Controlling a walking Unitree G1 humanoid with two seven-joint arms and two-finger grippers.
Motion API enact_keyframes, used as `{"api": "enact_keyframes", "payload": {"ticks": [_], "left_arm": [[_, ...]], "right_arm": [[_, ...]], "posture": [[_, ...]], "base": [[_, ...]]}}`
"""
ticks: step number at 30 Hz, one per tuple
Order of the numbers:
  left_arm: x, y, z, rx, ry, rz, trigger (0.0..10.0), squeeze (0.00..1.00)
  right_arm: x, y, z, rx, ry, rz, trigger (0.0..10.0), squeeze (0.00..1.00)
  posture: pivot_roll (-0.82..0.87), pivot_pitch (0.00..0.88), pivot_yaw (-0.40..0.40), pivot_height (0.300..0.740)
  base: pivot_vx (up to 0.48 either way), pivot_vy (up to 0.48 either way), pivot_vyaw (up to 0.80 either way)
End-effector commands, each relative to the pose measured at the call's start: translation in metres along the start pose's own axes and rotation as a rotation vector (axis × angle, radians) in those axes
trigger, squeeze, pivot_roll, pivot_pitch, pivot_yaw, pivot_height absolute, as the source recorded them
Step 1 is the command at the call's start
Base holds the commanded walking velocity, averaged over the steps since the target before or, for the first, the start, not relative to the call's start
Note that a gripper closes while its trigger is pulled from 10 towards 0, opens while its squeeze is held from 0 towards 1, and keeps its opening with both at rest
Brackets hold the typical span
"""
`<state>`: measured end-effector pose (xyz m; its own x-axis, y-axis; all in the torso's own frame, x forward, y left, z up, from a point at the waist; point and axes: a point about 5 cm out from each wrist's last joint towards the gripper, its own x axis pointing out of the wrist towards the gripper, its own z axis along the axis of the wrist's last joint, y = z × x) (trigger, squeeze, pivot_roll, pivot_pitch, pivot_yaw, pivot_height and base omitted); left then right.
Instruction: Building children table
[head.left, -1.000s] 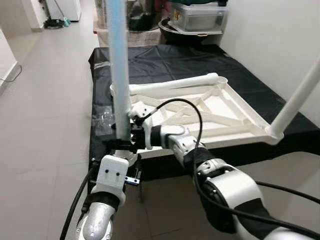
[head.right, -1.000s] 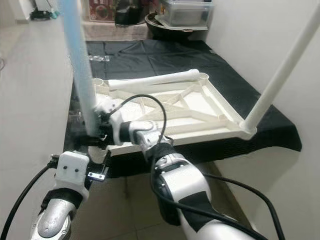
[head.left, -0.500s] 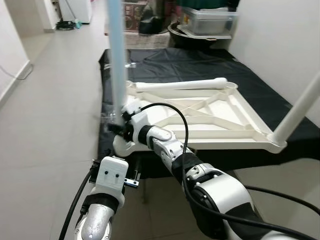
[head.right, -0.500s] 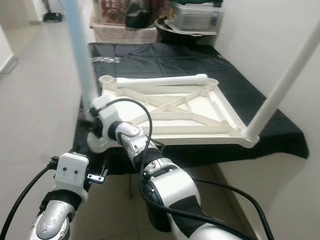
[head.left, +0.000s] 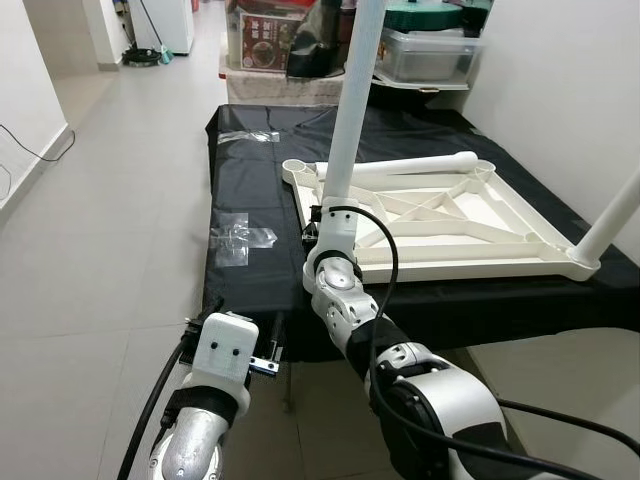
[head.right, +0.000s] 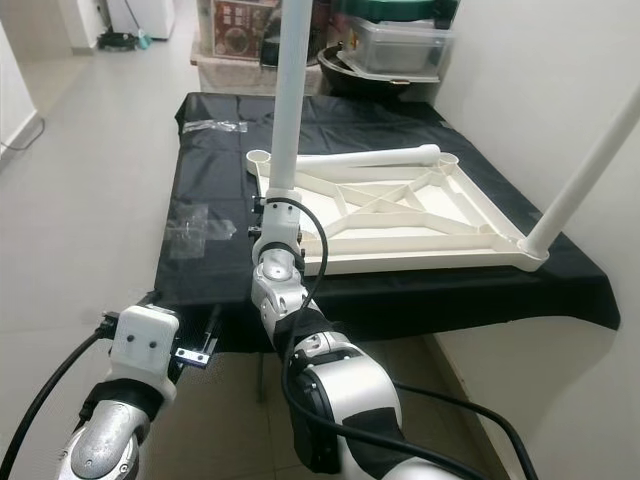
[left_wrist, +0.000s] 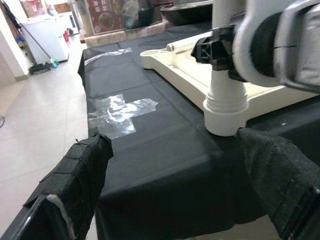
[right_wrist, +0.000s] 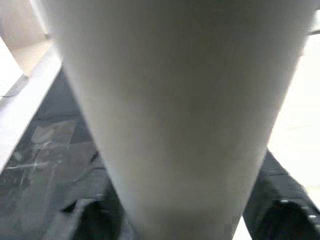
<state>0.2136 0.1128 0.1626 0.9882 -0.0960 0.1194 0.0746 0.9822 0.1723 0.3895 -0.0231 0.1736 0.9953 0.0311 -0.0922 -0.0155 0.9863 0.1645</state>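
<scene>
Right gripper (head.left: 322, 214) clamped round white table leg (head.left: 347, 120), no legible writing

Upright leg (head.left: 345, 120): ran past the top edge of both eye views.
Near-right-corner leg (head.right: 590, 165): cut off by the right edge.
Right tool (head.left: 322, 222): fingers hidden behind its wrist and the upright leg.
Right wrist view: upright leg blurred at close range.
</scene>
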Motion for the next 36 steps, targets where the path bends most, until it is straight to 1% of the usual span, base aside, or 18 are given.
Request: {"api": "enact_keyframes", "payload": {"ticks": [1,5,6,9,10,11,13,14,16,19,22,26,29,30,33,34,35,36], "left_arm": [[-0.001,0.0,-0.002,0.003,0.004,-0.005,10.0,0.0],[-0.001,0.0,-0.001,0.004,0.002,-0.003,10.0,0.0],[-0.001,0.001,-0.001,0.005,0.0,-0.001,10.0,0.0],[0.0,0.0,0.0,0.005,-0.002,-0.001,10.0,0.0],[0.0,0.0,0.001,0.003,-0.004,-0.002,10.0,0.0],[0.0,0.0,0.001,0.003,-0.004,-0.002,10.0,0.0],[0.001,-0.001,0.001,0.001,-0.007,-0.004,10.0,0.0],[0.001,-0.001,0.001,0.001,-0.007,-0.004,10.0,0.0],[0.002,-0.003,0.001,-0.001,-0.008,-0.01,10.0,0.0],[0.002,-0.004,0.001,-0.002,-0.008,-0.012,10.0,0.0],[0.002,-0.003,0.002,0.0,-0.011,-0.009,10.0,0.0],[0.002,-0.002,0.003,0.004,-0.011,-0.004,10.0,0.0],[0.001,-0.001,0.003,0.005,-0.01,0.001,10.0,0.0],[0.001,-0.001,0.003,0.005,-0.009,0.003,10.0,0.0],[0.001,-0.001,0.003,0.005,-0.009,0.003,10.0,0.0],[0.001,-0.001,0.003,0.005,-0.008,0.004,10.0,0.0],[0.001,-0.001,0.003,0.005,-0.008,0.004,10.0,0.0],[0.001,-0.001,0.002,0.004,-0.006,0.005,10.0,0.0]], "right_arm": [[-0.01,0.026,-0.012,0.028,0.021,0.104,10.0,1.0],[-0.009,0.026,-0.005,-0.004,-0.031,0.144,10.0,1.0],[-0.008,0.024,-0.001,0.0,-0.051,0.179,10.0,0.0],[-0.006,0.022,0.005,-0.002,-0.079,0.255,10.0,0.0],[-0.005,0.022,0.009,-0.006,-0.084,0.408,10.0,0.0],[-0.005,0.022,0.009,-0.006,-0.084,0.408,10.0,0.0],[-0.004,0.016,0.014,-0.041,-0.053,0.671,10.0,0.0],[-0.004,0.016,0.014,-0.041,-0.053,0.671,10.0,0.0],[-0.006,0.002,0.013,-0.07,0.042,0.911,10.0,0.0],[-0.008,-0.001,0.013,-0.077,0.074,0.978,10.0,0.0],[-0.016,0.004,0.012,-0.144,0.144,1.186,10.0,0.0],[-0.019,0.012,0.012,-0.182,0.155,1.236,10.0,0.0],[-0.023,0.028,0.01,-0.214,0.153,1.267,10.0,0.0],[-0.025,0.033,0.009,-0.218,0.148,1.274,8.5,0.0],[-0.026,0.036,0.008,-0.219,0.145,1.278,8.5,0.0],[-0.025,0.037,0.006,-0.23,0.148,1.234,0.0,0.0],[-0.025,0.037,0.006,-0.23,0.148,1.234,0.0,0.0],[-0.021,0.039,0.005,-0.258,0.112,1.114,0.0,0.0]], "posture": [[0.09,0.048,-0.097,0.74],[0.09,0.051,-0.101,0.74],[0.09,0.051,-0.101,0.74],[0.09,0.051,-0.101,0.74],[0.08,0.053,-0.098,0.74],[0.08,0.053,-0.098,0.74],[0.08,0.052,-0.099,0.74],[0.08,0.052,-0.099,0.74],[0.08,0.048,-0.1,0.74],[0.08,0.048,-0.1,0.74],[0.09,0.051,-0.106,0.74],[0.1,0.054,-0.111,0.74],[0.1,0.06,-0.116,0.74],[0.1,0.062,-0.115,0.74],[0.1,0.062,-0.115,0.74],[0.1,0.063,-0.115,0.74],[0.1,0.063,-0.115,0.74],[0.1,0.066,-0.113,0.74]], "base": [[0.0,0.0,0.0],[0.0,0.0,0.0],[0.0,0.0,0.0],[0.0,0.0,0.0],[0.0,0.0,0.0],[0.0,0.0,0.0],[0.0,0.0,0.0],[0.0,0.0,0.0],[0.0,0.0,0.0],[0.0,0.0,0.0],[0.0,0.0,0.0],[0.0,0.0,0.0],[0.0,0.0,0.0],[0.0,0.0,0.0],[0.0,0.0,0.0],[0.0,0.0,0.0],[0.0,0.0,0.0],[0.0,0.0,0.0]]}}
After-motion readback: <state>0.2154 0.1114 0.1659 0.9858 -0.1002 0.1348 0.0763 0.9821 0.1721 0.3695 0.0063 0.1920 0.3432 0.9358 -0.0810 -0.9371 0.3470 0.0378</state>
